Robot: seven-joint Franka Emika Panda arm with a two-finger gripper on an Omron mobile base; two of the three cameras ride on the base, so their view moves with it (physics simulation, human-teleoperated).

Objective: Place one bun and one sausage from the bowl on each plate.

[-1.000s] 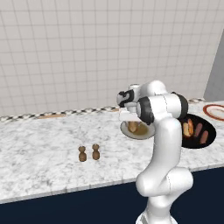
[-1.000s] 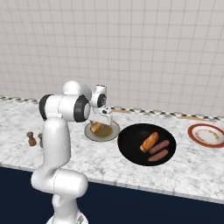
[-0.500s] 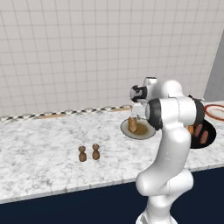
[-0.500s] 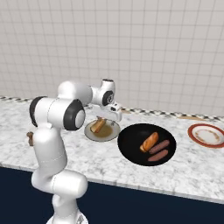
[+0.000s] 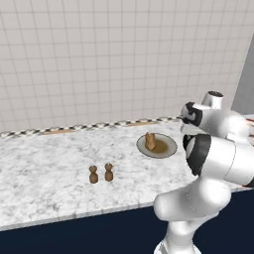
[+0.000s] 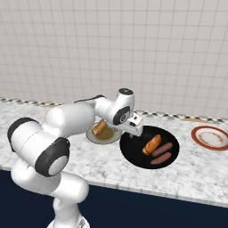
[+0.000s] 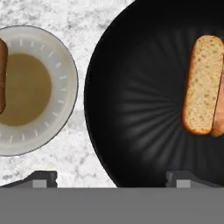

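1. The two dark fingertips (image 7: 43,177) stand wide apart at the bottom of the hand view with nothing between them, so the gripper (image 6: 136,129) is open and empty. In the right base view it hangs over the near-left rim of the bowl (image 6: 133,153).

2. Directly ahead of the fingers, the black bowl (image 7: 131,109) spreads under the right fingertip and beyond it. Its ribbed floor just in front of the fingers is bare.

3. Further ahead and to the right of the fingers lies a bun (image 7: 202,85), lengthwise, with a sausage (image 7: 218,113) touching its far side. The right base view shows the bun (image 6: 152,144) beside two sausages (image 6: 161,154), so the bowl holds one bun and two sausages.

4. Ahead and to the left of the fingers sits the beige plate (image 7: 61,65), its rim just beside the bowl's rim but apart from it. One brown piece (image 7: 2,74) lies at its far-left edge; in the right base view it looks like a bun (image 6: 99,128), though I cannot be sure.

5. Farthest off, well apart to the right beyond the bowl, the red-rimmed plate (image 6: 213,137) looks to have nothing on it.

6. Judging from this, the task is about a quarter done: the beige plate has one item, apparently its bun, and lacks its sausage; the red-rimmed plate needs both a bun and a sausage.

7. The likely next step is to reach for a sausage in the bowl.
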